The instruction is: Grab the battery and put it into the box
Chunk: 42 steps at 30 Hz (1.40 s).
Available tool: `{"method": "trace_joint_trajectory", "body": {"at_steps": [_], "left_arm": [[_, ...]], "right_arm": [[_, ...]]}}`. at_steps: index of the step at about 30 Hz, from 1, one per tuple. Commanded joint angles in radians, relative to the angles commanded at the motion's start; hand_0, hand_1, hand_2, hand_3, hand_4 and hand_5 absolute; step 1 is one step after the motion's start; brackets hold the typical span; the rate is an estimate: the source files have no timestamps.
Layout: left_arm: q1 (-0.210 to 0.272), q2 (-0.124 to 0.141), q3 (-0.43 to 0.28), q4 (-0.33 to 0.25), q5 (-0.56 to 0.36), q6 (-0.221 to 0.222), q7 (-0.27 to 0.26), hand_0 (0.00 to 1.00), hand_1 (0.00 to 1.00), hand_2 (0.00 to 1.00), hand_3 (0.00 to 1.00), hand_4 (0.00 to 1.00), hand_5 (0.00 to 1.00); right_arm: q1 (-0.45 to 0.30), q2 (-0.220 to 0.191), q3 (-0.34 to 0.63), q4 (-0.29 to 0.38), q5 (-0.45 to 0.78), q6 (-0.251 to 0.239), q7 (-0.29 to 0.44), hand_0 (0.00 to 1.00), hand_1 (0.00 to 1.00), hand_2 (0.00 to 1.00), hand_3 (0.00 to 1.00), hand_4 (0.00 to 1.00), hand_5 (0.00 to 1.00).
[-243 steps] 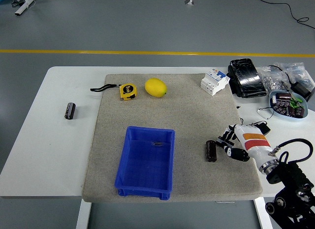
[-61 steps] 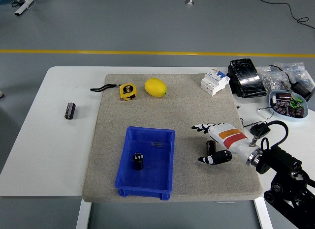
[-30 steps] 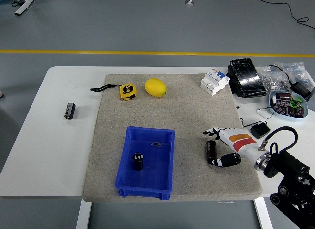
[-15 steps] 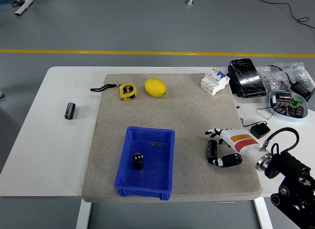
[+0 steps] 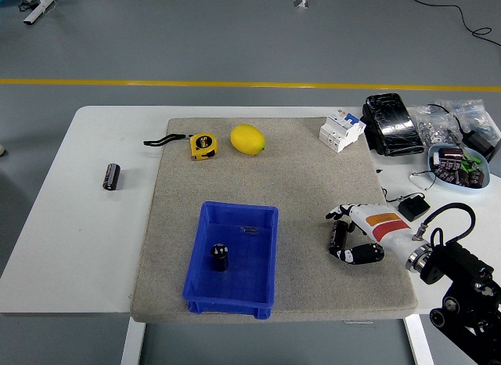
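Battery (image 5: 337, 238): a small dark cylinder, lying on the grey mat (image 5: 297, 169) at about 4 o'clock from the surface's centre, well apart from the blue box (image 5: 232, 259).
Handling: judging by its look, it is rigid, smooth and compact, likely to roll or slip; gripping across the round barrel near its middle seems safest.
Right hand (image 5: 354, 236): fingers (image 5: 338, 212) are curling over the battery's far end and the thumb is closing in below it; whether they are pressing on it I cannot tell.
Right arm: it is coming in low from 4 o'clock, the white forearm lying nearly flat over the mat.
Box: one dark battery (image 5: 219, 257) is already standing inside it.
Spare battery (image 5: 111, 177): it is lying on the white surface (image 5: 86, 224) at 9 o'clock.
Far edge: a lemon (image 5: 247, 139) and a yellow tape measure (image 5: 203, 146) are sitting at 12 o'clock.
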Motion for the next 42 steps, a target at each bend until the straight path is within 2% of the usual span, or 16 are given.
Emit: {"method": "trace_joint_trajectory", "body": {"at_steps": [3,4,39,40,42], "left_arm": [[0.000,0.001,0.001,0.000,-0.002,0.000,-0.001,0.676,0.625,0.672,0.646,0.665,0.677],[0.000,0.001,0.001,0.000,-0.002,0.000,-0.001,0.676,0.623,0.672,0.646,0.665,0.677],[0.008,0.001,-0.010,-0.002,0.018,-0.005,0.006,0.676,0.624,0.672,0.644,0.666,0.677],[0.008,0.001,-0.010,-0.002,0.020,-0.006,0.007,0.676,0.624,0.672,0.645,0.665,0.677],[0.007,0.001,-0.011,-0.002,0.021,-0.006,0.007,0.676,0.624,0.672,0.645,0.665,0.677]], "right_arm": [[0.000,-0.001,0.000,-0.001,-0.001,0.004,-0.001,0.312,0.452,0.630,0.575,0.780,0.261],[0.000,-0.001,0.000,-0.001,-0.001,0.004,-0.001,0.307,0.447,0.583,0.521,0.754,0.251],[-0.005,-0.005,0.015,0.038,-0.003,0.003,-0.011,0.321,0.441,0.569,0.507,0.720,0.232],[-0.004,-0.004,0.016,0.035,-0.005,0.016,-0.018,0.385,0.516,0.660,0.591,0.790,0.261],[-0.003,-0.005,0.019,0.033,-0.014,0.037,-0.025,0.385,0.516,0.660,0.591,0.790,0.261]]}}
